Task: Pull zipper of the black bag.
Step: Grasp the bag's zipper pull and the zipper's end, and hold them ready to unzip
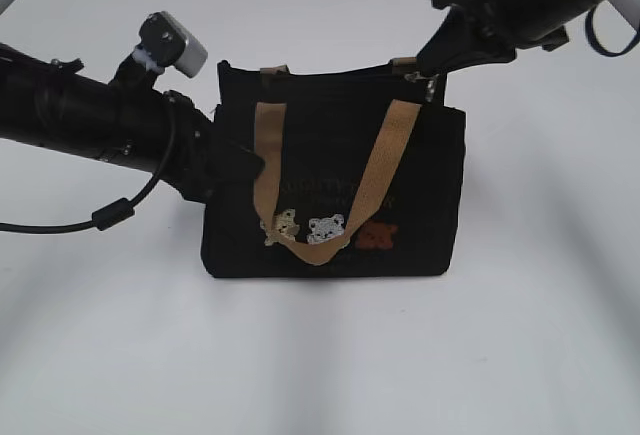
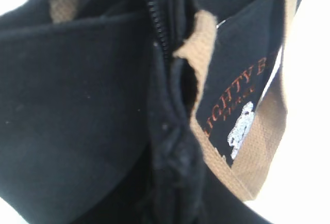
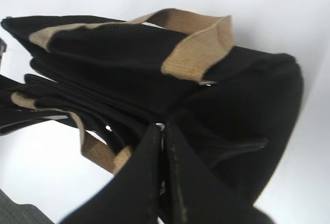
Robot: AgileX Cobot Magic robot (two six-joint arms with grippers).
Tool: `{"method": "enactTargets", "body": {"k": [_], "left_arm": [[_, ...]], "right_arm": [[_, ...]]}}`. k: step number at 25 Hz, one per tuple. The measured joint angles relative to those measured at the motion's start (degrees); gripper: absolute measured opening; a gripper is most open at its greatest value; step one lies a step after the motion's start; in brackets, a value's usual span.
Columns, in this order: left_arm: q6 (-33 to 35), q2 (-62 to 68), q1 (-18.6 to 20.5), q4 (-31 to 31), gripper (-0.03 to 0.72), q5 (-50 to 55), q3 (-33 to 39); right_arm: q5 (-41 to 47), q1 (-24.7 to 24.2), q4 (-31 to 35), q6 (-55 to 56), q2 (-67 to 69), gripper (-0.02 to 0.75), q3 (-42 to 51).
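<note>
The black bag (image 2: pixel 77 105) bears orange lettering reading "IGHTY B", otherwise cut off.

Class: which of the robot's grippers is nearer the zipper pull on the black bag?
Right. The right gripper is at the zipper pull on the black bag's top right corner; the left gripper presses the bag's opposite side.

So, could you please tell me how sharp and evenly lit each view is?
Exterior view: sharp, the black bag casting soft shadows on a bright white table. Left wrist view: blurred close-up, background blown out. Right wrist view: soft focus, dark fabric losing detail.
</note>
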Motion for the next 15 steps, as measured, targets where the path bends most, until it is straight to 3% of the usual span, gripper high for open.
{"method": "enactTargets", "body": {"k": [5, 8, 10, 12, 13, 15], "left_arm": [[0.0, 0.0, 0.0, 0.0, 0.067, -0.9, 0.0], [-2.9, -0.1, 0.0, 0.6, 0.111, -1.8, 0.0], [-12.2, -0.5, 0.0, 3.2, 0.248, -2.0, 0.0], [-25.6, -1.9, 0.0, 9.8, 0.356, -2.1, 0.0], [-33.6, -2.7, 0.0, 14.0, 0.372, -2.2, 0.0], [-49.3, -5.1, 0.0, 27.4, 0.33, -1.2, 0.0]], "right_arm": [[0.9, -1.0, -1.5, 0.0, -0.8, 0.015, 0.0], [2.8, -0.6, -1.5, -0.5, -1.4, 0.168, 0.0], [6.0, -0.6, -1.5, -1.7, -2.3, 0.3, 0.0], [9.6, -0.6, -1.7, -2.5, -3.6, 0.375, 0.0], [11.4, -0.6, -2.0, -2.5, -4.6, 0.386, 0.0], [14.4, -0.6, -3.6, -1.0, -6.8, 0.39, 0.0]]}}
